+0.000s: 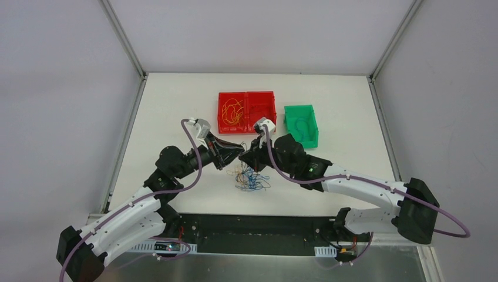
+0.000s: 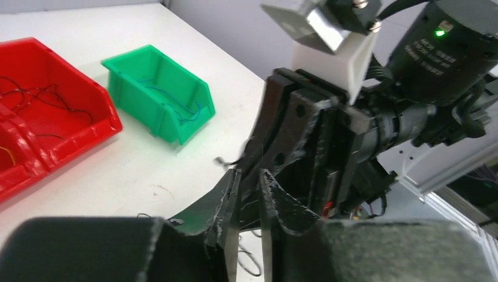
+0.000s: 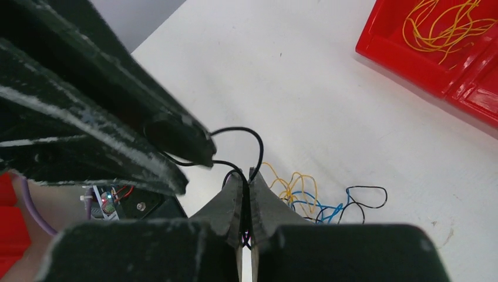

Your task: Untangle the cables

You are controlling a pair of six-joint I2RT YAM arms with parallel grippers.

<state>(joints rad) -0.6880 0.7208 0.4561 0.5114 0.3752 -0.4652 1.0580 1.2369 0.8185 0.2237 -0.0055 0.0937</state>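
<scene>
The right gripper (image 3: 246,176) has its jaws closed on a dark cable (image 3: 241,128). The left gripper (image 1: 238,153) jaws are opening just beside. Other cables (image 1: 251,178) lie tangled on the counter (image 1: 176,106) beneath.

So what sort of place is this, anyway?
Most likely a robotics lab test cell: left arm and right arm bolted to a white table, plain panels around it, red bin and green bin near tangled cables.

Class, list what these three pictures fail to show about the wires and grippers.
Wire tangle: top view, strands too thin to trace.
Left gripper: left wrist view blurred, any contact with the black wire unclear.
Red bin: right wrist view, cut off by the frame edge.
</scene>
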